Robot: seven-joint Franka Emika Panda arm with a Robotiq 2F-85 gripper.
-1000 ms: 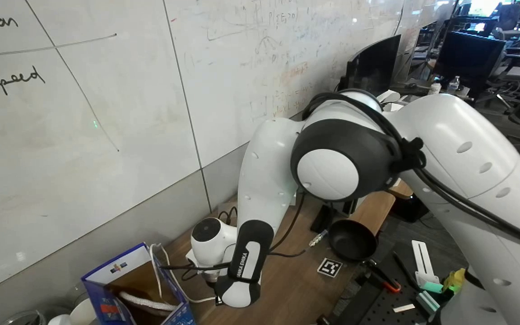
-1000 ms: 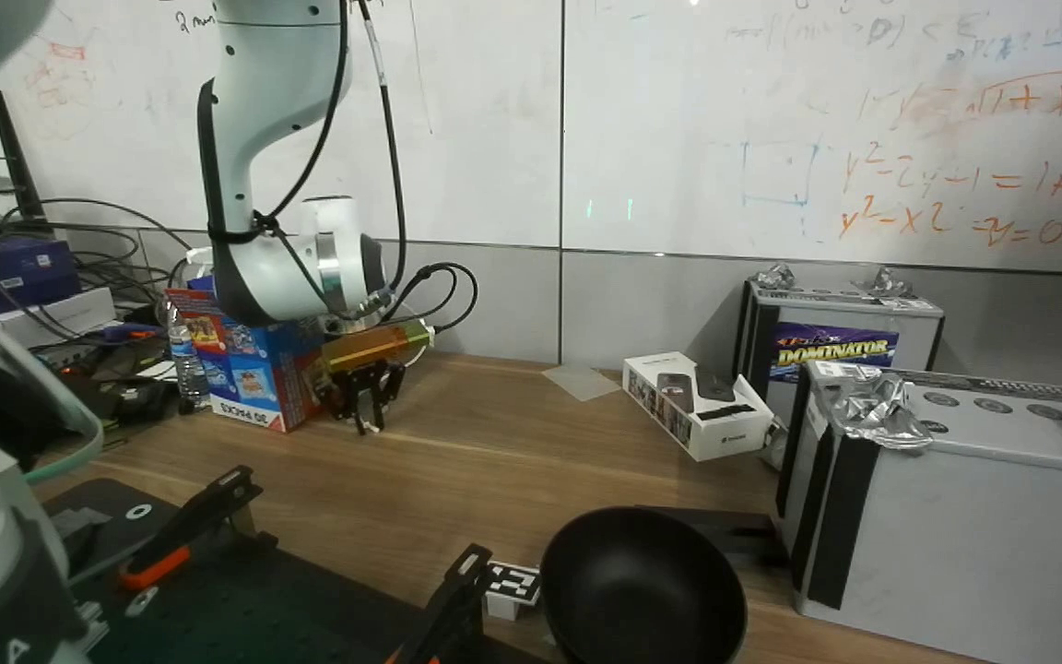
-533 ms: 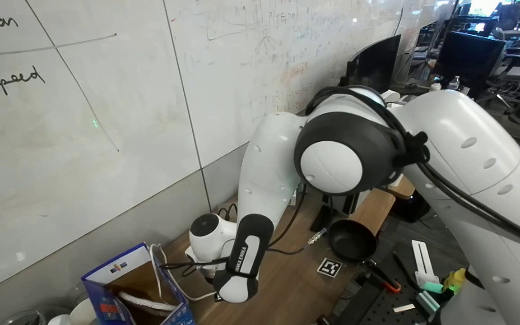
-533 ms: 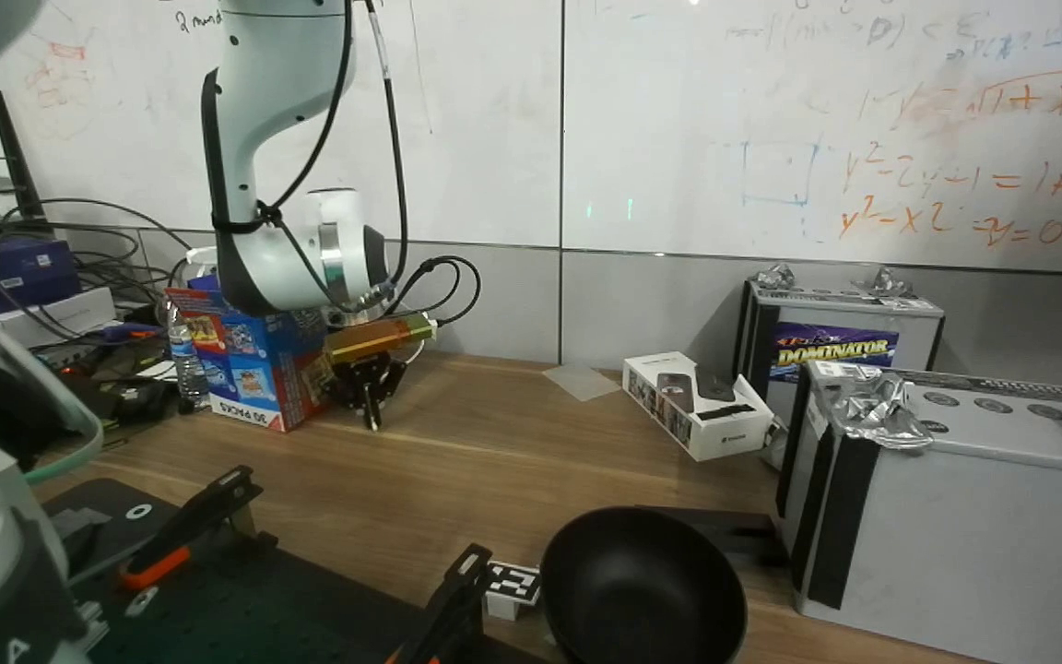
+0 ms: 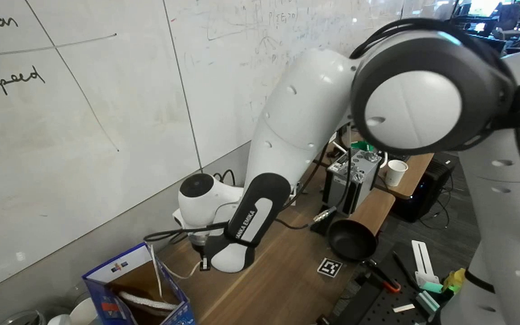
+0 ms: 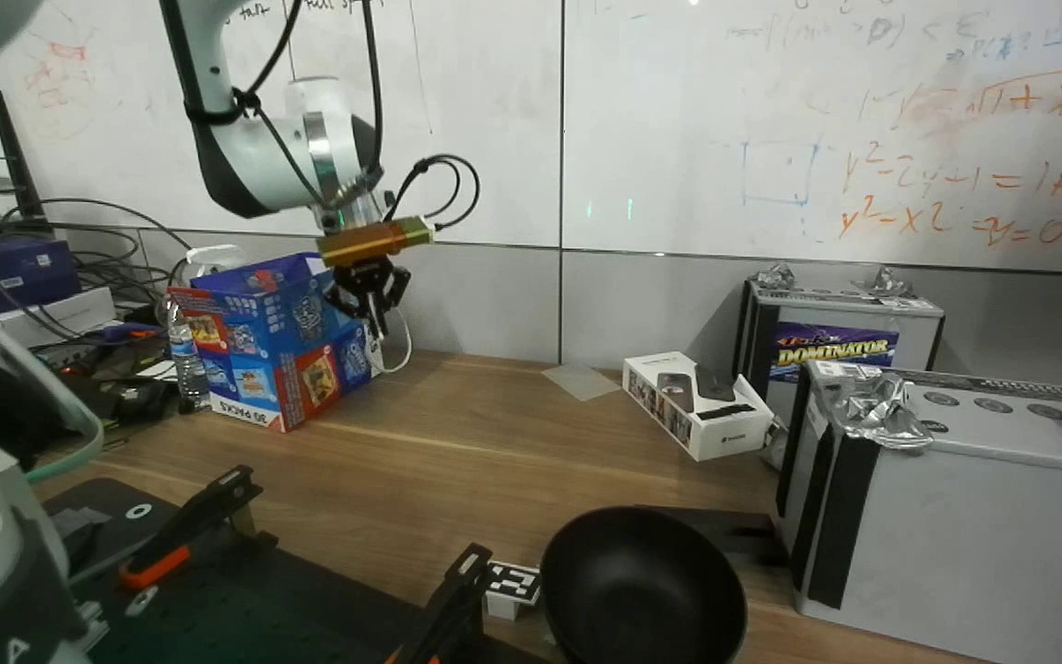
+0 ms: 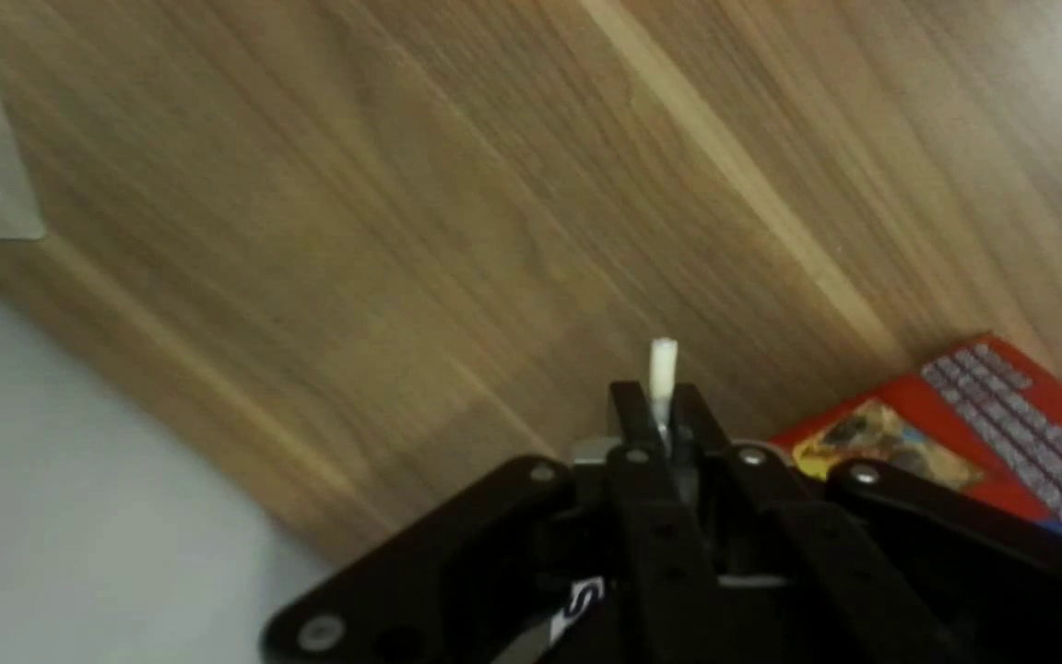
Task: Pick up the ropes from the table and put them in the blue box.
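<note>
Ropes [image 5: 148,302] are the business at the long brown table [image 6: 494,433], and I'd judge the placing step is in hand: the blue box [image 6: 264,346] stands at nine o'clock in an exterior view, with part of them lying inside. Off the box's three o'clock there hangs the gripper [image 7: 660,401], jaws pinched nearly together on the tip of a thin cord [image 7: 664,364], whose slack loops down and seems to run back over the rim. The next move, I think, calls for lifting toward twelve, swinging toward nine above the mouth, and letting the tail drop
</note>
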